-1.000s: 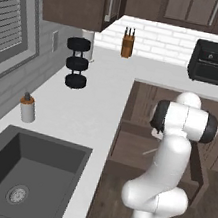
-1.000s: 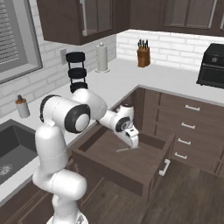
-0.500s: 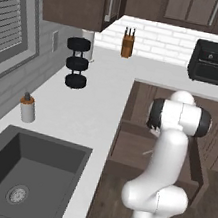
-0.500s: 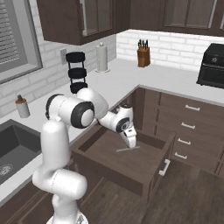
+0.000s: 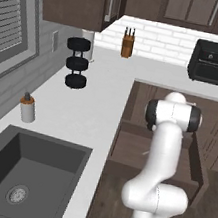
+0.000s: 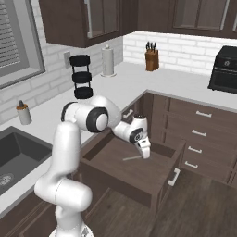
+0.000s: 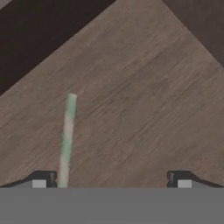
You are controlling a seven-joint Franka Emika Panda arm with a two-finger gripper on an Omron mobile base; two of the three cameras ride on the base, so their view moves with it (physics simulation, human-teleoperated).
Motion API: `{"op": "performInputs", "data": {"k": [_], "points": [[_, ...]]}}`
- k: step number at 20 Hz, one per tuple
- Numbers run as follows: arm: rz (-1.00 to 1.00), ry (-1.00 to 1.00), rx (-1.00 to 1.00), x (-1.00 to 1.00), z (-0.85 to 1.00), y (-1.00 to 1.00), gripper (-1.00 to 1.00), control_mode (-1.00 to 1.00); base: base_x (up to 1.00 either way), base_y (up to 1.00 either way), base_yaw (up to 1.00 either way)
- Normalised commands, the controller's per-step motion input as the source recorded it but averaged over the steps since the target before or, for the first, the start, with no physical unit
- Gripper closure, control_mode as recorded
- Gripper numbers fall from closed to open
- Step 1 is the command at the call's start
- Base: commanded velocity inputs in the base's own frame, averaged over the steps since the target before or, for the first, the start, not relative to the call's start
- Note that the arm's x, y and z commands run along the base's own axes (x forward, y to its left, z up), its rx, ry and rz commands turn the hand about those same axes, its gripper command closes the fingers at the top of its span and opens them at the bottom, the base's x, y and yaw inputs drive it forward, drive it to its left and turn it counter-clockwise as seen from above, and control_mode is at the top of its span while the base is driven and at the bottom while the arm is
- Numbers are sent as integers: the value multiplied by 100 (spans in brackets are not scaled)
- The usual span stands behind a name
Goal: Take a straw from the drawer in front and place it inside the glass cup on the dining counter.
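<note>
Brown wood is right under me, because my gripper [image 6: 146,155] has come down into the open drawer [image 6: 134,171]. A moment ago it hung a bit higher; now its tips are close above the drawer floor. My gripper is spread wide and holds nothing.

My straw [image 6: 132,158] lies flat on the drawer floor, just beside my gripper. From my hand's own camera the straw [image 7: 66,140] runs up from one fingertip [image 7: 42,179], so it is off to one side of the gap, not in the middle.

I think I should slide over a little before I squeeze, or the thin straw may slip out. No picking up is done yet.
</note>
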Motion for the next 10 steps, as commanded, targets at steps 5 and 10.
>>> {"op": "performInputs", "data": {"k": [5,10], "points": [[0,0,0,27,-39,-21,-100,-100,0,0,0],[7,0,0,30,-33,-2,-100,-100,0,0,0]]}}
